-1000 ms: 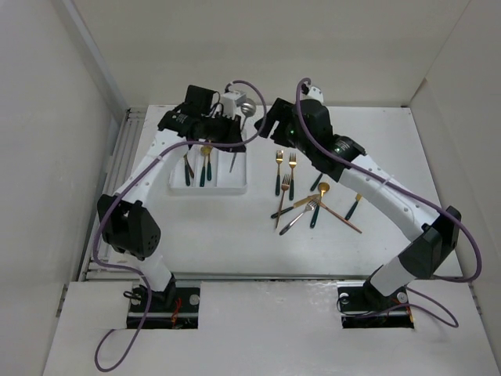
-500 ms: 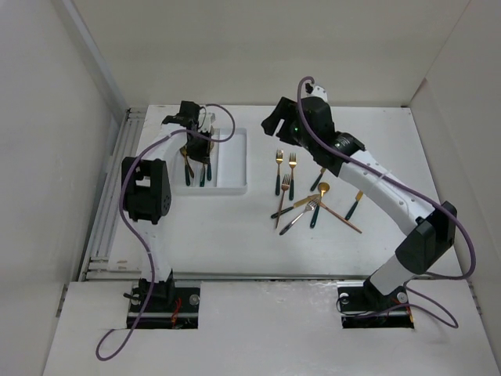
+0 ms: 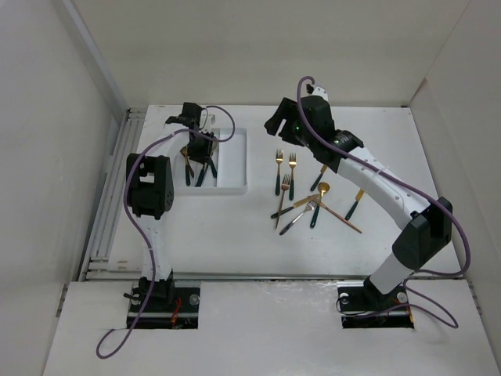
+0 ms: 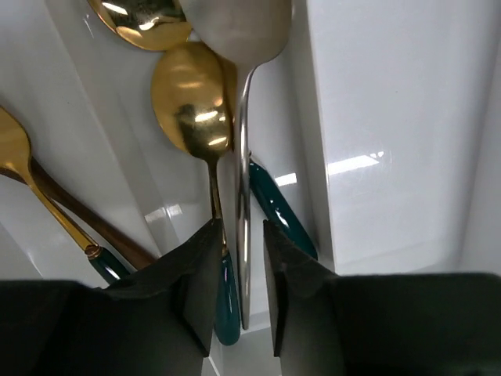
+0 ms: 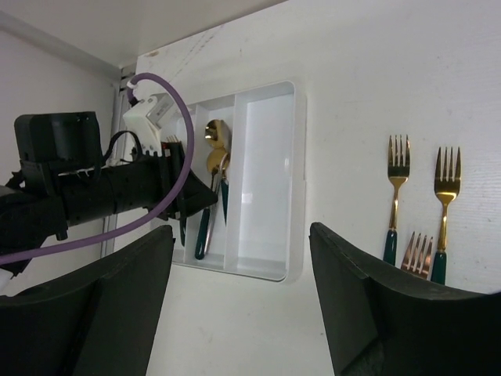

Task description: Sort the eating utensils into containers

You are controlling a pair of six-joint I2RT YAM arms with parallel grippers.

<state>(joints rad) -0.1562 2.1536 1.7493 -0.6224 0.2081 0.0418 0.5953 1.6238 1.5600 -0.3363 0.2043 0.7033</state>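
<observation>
The white cutlery tray (image 3: pixel 235 189) lies at the back left. My left gripper (image 3: pixel 200 146) is low over its middle compartment. In the left wrist view its jaws (image 4: pixel 239 290) stand narrowly apart around the handle of a silver spoon (image 4: pixel 244 188), a small gap on each side. The spoon lies beside a gold spoon (image 4: pixel 194 102) and a teal handle (image 4: pixel 279 208). My right gripper (image 3: pixel 279 124) hovers wide open and empty (image 5: pixel 243 258) right of the tray (image 5: pixel 270 270). Loose utensils (image 3: pixel 311 205) lie on the table, with three gold forks (image 3: pixel 279 168).
The tray's right compartment (image 5: pixel 264 172) holds nothing. The left compartment has dark-handled utensils (image 3: pixel 188 169). The left arm (image 5: pixel 78 196) crosses the tray's left side in the right wrist view. Four forks (image 5: pixel 396 196) lie right of the tray. White walls enclose the table.
My left gripper came down from above the tray's far end with the silver spoon into the middle compartment, and its jaws now stand off the handle. The right gripper shifted slightly.
</observation>
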